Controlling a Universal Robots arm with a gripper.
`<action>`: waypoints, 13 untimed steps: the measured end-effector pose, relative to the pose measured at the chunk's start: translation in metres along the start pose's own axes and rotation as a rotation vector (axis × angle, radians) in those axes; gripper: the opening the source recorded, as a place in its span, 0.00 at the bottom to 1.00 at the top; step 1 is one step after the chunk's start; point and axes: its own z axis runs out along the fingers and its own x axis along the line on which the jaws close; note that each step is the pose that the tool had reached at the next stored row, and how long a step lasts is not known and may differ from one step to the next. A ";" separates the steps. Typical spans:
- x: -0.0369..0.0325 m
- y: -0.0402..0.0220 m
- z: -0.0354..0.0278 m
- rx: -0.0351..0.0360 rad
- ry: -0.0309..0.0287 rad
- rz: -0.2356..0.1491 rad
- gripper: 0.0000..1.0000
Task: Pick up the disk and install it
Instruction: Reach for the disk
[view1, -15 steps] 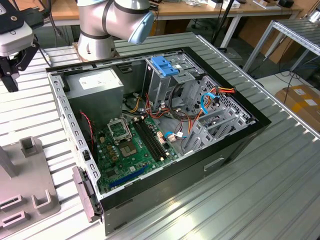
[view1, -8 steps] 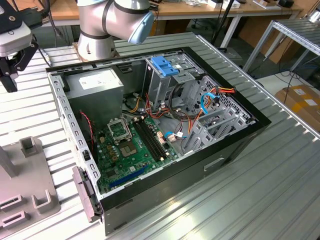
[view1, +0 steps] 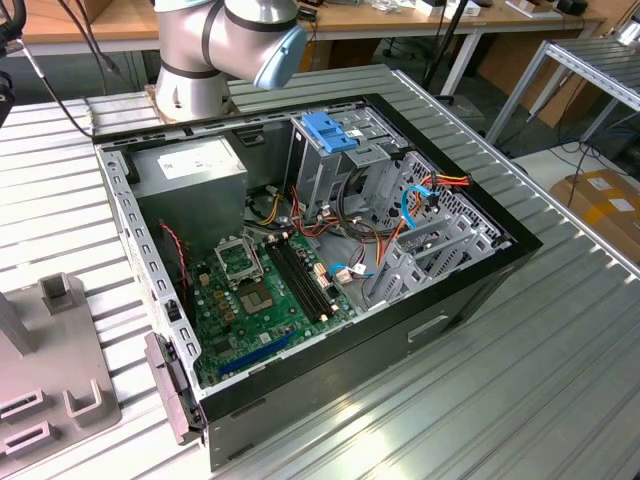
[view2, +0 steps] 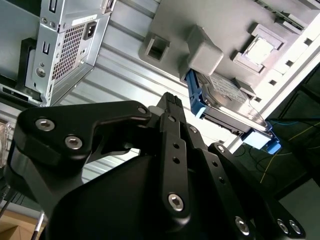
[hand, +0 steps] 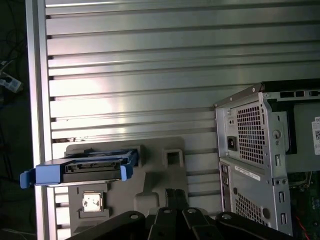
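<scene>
- Claw (hand: 174, 191) hangs over the ribbed metal table (hand: 150, 60), tips pressed together with nothing between them, as far as both wrist views show (view2: 172, 101).
- One disk (hand: 92, 167), and it's not picked up: it stands on edge in one grey holder (hand: 152, 177) on the table, out past the claw tips and off to one side, clear of them.
- Two blue rails on the disk, one at each end; the second wrist view catches its white label (view2: 225, 92).
- One open computer case (hand: 255, 150) sits on the claw's other side, so the claw is roughly between case and disk.
- Exterior view: one blue-topped drive cage (view1: 330, 130) inside the case, one grey power supply (view1: 190, 165) beside it.
</scene>
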 end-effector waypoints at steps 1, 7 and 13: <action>0.0002 0.0000 0.0000 0.0000 0.0000 0.000 0.11; 0.0004 0.0000 0.0000 0.0000 0.0000 0.000 0.11; 0.0043 -0.0003 -0.0001 0.0000 0.0000 0.000 0.11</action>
